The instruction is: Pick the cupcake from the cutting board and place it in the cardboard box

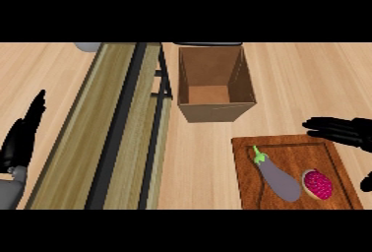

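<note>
A cupcake with pink-red frosting lies on the wooden cutting board at the lower right. My right hand hovers at the right edge just beyond the board's far right corner, fingers spread and pointing left, holding nothing. An open cardboard box stands on the counter beyond the board, empty inside. My left hand rests at the far left edge, fingers straight and pointing up.
A purple eggplant with a green stem lies on the board just left of the cupcake. A long slatted rack with black rails runs diagonally across the left half of the counter. A grey object shows at the top left.
</note>
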You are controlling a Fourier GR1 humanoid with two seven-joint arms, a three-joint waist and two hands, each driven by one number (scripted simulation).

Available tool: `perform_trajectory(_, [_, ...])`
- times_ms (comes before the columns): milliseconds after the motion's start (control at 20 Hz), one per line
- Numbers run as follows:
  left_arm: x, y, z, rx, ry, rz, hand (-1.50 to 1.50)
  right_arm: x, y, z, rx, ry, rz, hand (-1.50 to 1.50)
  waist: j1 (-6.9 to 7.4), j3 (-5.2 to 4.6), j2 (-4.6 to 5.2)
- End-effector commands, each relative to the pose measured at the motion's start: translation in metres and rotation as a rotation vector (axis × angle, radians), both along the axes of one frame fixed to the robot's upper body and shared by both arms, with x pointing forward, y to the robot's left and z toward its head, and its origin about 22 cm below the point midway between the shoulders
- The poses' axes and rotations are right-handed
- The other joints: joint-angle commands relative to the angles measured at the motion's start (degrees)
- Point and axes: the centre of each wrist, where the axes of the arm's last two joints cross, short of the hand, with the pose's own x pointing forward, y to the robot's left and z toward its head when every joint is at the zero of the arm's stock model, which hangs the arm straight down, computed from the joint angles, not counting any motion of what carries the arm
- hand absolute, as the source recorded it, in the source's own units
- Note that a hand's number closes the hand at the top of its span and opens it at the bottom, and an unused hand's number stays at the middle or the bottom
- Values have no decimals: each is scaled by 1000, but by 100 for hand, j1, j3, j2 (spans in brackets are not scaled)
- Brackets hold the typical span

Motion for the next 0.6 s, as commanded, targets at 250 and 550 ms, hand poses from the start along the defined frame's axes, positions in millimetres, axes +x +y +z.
perform_trajectory(250, [2,-3,-18,9,1,14,0,22,29,-25,-192,88,199,-150,-149,-20,148])
perform_trajectory(550, [-18,14,-15,12,14,31,0,32,30,-30,-239,49,190,-150,-199,-19,114])
